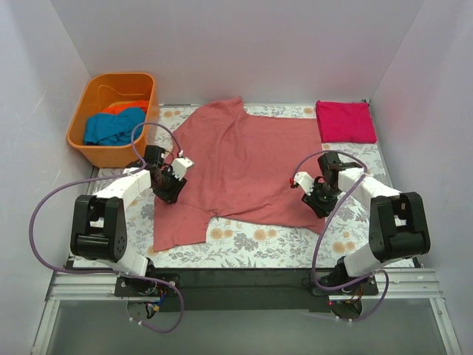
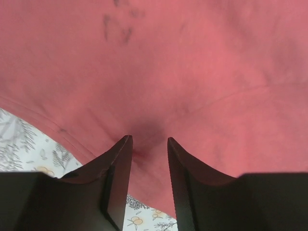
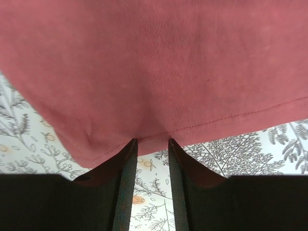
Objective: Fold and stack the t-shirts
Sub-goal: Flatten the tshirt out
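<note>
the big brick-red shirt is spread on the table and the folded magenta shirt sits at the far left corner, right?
Not quite: the folded bright magenta-pink cloth t-shirt sits at the far right corner, as the top external view shows. The large dusty brick-red cloth t-shirt is indeed spread out.

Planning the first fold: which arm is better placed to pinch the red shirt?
Left: its fingers straddle the brick-red t-shirt with cloth between them; the right fingers only meet the hem.
</note>
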